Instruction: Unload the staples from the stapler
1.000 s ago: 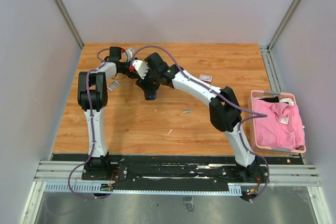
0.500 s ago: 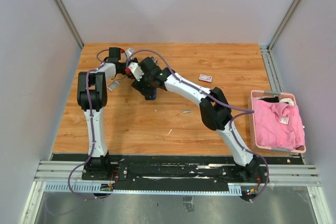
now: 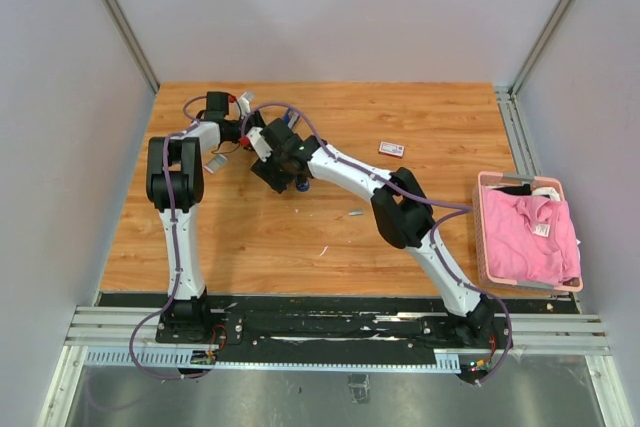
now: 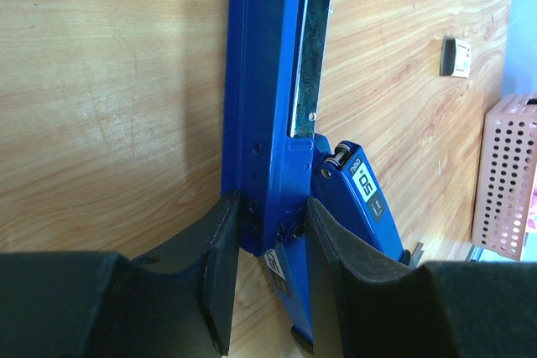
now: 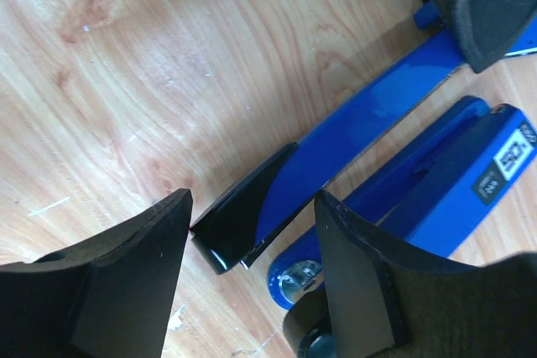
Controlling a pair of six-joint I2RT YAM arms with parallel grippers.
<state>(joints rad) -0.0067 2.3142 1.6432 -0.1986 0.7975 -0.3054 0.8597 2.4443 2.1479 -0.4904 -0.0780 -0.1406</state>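
Observation:
The blue stapler (image 4: 256, 81) lies opened out on the wooden table, also seen as the stapler (image 3: 300, 185) from above. My left gripper (image 4: 268, 224) is shut on its hinge end, a pad on each side. A silvery metal channel (image 4: 306, 56) runs along the long arm. My right gripper (image 5: 252, 224) is open, its fingers either side of the arm's black tip (image 5: 243, 215) without touching it. A fine toothed silvery edge (image 5: 394, 133) along that arm looks like the staples in their rail. One short silvery strip of staples (image 3: 354, 213) lies loose on the table.
A small white box with red marking (image 3: 392, 148) lies at the back right of the stapler. A pink basket (image 3: 484, 237) holding pink cloth stands at the table's right edge. The two arms crowd together at the back left.
My right arm has swung left and come down over the stapler's black tip, its jaws a little wider. The left gripper has kept its hold and not moved.

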